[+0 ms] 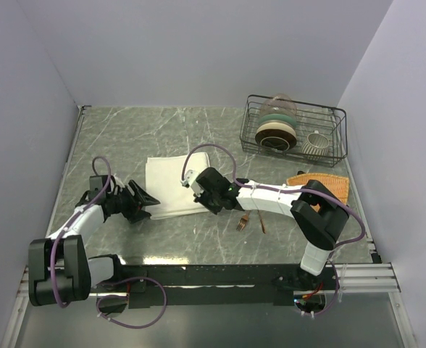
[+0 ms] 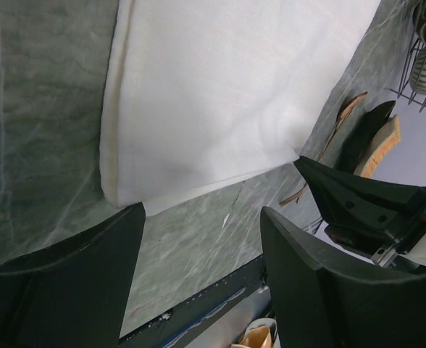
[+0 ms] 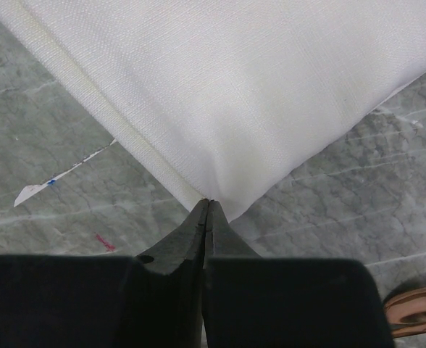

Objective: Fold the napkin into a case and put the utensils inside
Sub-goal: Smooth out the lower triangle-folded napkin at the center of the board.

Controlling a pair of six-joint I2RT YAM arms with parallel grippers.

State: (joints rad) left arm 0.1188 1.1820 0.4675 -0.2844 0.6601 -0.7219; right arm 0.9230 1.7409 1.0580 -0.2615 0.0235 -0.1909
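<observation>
Napkin [image 1: 166,185] lies flat on the green marbled surface [image 1: 126,141], folded, with layered edges showing along one side. My right tool [image 3: 207,206] is closed, fingertips together right at the napkin's near corner; cannot tell whether any cloth is caught between them. My left tool [image 2: 202,216] is spread apart just beside the napkin's other near corner, holding nothing, bare surface between its fingers. Fork [image 1: 242,222] and spoon [image 1: 261,223] lie side by side on the surface, right of the napkin.
</observation>
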